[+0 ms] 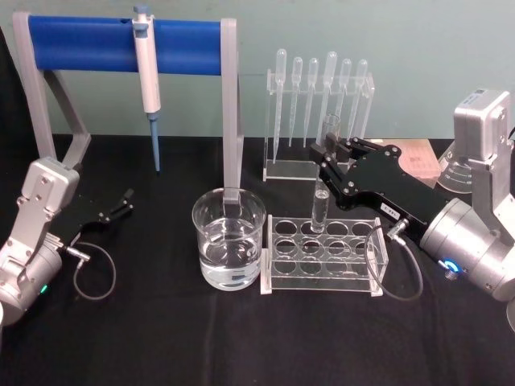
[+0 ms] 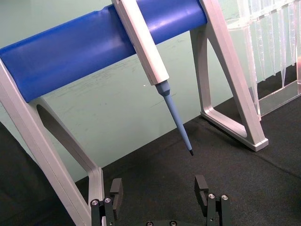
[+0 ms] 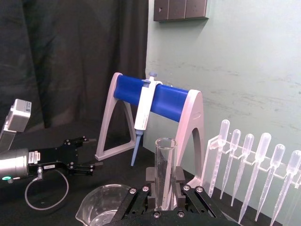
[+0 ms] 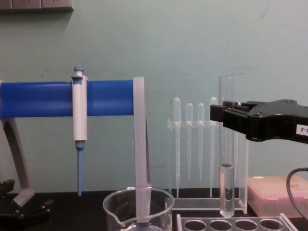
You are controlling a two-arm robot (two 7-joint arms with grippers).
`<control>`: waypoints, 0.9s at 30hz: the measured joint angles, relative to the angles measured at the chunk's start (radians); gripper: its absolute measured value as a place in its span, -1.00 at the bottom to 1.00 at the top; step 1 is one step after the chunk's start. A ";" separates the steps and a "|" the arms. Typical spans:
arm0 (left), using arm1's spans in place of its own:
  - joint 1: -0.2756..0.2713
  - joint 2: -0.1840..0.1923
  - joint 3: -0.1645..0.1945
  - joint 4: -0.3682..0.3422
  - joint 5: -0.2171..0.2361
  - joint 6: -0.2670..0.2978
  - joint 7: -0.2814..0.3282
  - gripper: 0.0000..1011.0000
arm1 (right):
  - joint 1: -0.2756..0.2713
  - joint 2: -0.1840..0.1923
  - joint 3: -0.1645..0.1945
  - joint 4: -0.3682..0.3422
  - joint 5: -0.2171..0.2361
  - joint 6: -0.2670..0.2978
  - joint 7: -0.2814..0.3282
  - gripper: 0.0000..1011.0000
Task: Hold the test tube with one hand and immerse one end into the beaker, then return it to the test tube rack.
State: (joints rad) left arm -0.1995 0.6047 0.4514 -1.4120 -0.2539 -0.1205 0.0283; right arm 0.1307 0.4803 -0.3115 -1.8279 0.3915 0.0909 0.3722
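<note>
The test tube [image 1: 320, 205] is a clear glass tube standing upright with a little liquid in its bottom. My right gripper [image 1: 331, 149] is shut on its upper part, and the open rim sticks up above the fingers. In the chest view the test tube [image 4: 226, 187] hangs with its rounded bottom right at the top of the rack, gripped by the right gripper [image 4: 226, 113]. The beaker [image 1: 229, 237], partly filled with clear liquid, stands left of the rack. At the far left my left gripper [image 1: 121, 203] rests low near the table, open and holding nothing.
A clear tube rack [image 1: 322, 245] with empty holes lies under the tube. Behind it is a stand of plastic pipettes [image 1: 318, 80]. A grey frame with a blue bar [image 1: 121, 44] carries a micropipette [image 1: 147, 80] at the back left. A pink tip box [image 4: 276, 195] sits at the right.
</note>
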 joint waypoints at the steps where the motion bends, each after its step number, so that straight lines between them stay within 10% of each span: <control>1: 0.000 0.000 0.000 0.000 0.000 0.000 0.000 0.98 | 0.000 0.000 0.000 0.000 0.000 0.000 0.000 -0.56; 27: 0.000 0.000 0.000 0.000 0.000 0.000 0.000 0.98 | 0.000 0.000 0.000 0.000 0.000 0.000 0.000 -0.55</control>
State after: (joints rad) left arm -0.1995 0.6047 0.4514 -1.4120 -0.2539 -0.1205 0.0283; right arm 0.1306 0.4803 -0.3115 -1.8279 0.3915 0.0911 0.3722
